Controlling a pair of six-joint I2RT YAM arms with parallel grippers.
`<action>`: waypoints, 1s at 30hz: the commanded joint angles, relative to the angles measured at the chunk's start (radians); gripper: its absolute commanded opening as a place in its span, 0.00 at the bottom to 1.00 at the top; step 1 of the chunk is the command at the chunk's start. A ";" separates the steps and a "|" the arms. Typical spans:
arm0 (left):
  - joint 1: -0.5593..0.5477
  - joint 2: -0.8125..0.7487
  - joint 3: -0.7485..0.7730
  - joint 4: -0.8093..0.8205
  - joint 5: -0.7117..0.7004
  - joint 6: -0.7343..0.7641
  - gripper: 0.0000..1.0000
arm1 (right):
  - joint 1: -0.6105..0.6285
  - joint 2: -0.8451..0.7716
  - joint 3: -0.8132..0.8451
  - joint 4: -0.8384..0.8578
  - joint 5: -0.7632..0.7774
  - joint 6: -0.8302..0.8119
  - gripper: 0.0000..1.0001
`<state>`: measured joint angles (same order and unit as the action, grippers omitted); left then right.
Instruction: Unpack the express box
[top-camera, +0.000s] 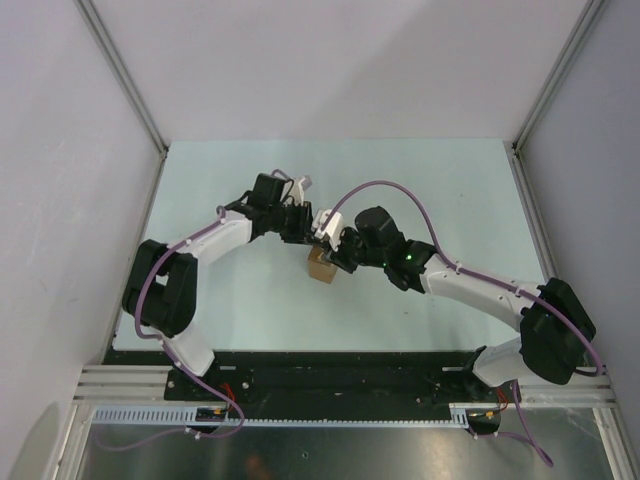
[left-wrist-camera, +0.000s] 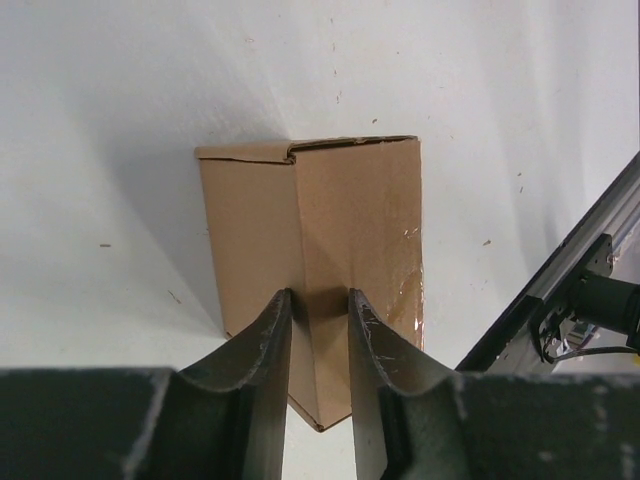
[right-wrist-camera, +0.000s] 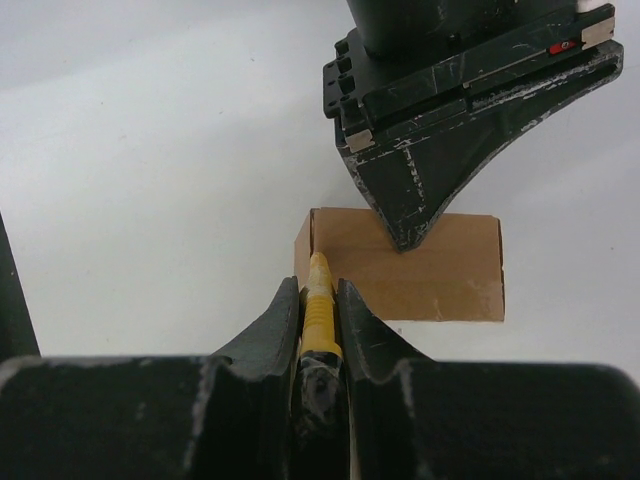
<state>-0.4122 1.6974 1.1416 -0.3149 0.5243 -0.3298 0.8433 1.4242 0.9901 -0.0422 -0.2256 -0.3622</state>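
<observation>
Nearest the lens: my right gripper (right-wrist-camera: 318, 292), its two dark fingers clamped on the utility knife (right-wrist-camera: 320, 315). The yellow body was squeezed between them and the tip pointed forward, touching the near left corner of the express box (right-wrist-camera: 440, 275).

The box stood on the pale table (top-camera: 440, 200), about mid-table, between my two grippers.

My left gripper (left-wrist-camera: 318, 300) stood over the box with its fingers drawn close, one on either side of a box edge. I could not tell whether they pinched the card or only pressed on it. From the right wrist, one left fingertip met the box's top edge.

Handling, as I judged it:
- Thin plain cardboard, probably light, and likely to skid or tip on the smooth table under a knife push, so it wanted pinning.
- The walls looked soft enough to dent, and one flap edge was already crumpled.
- The best hold seemed to be from above or across opposite faces, away from the seam to be cut.

In the way: my own left finger sat on the box close to the blade's line, leaving little room. A metal rail (left-wrist-camera: 560, 290) ran along the table's edge, well apart from the box.
</observation>
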 joint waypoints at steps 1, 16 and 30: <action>0.000 0.061 -0.031 -0.167 -0.173 0.104 0.22 | -0.021 0.002 0.010 -0.162 0.141 -0.073 0.00; -0.051 0.094 -0.019 -0.207 -0.296 0.152 0.19 | -0.042 -0.045 0.012 -0.266 0.178 -0.096 0.00; -0.074 0.117 -0.017 -0.220 -0.329 0.173 0.17 | -0.055 -0.088 0.010 -0.291 0.190 -0.124 0.00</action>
<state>-0.4870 1.7172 1.1896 -0.3458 0.4202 -0.2966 0.8299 1.3720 0.9974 -0.1753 -0.1734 -0.4324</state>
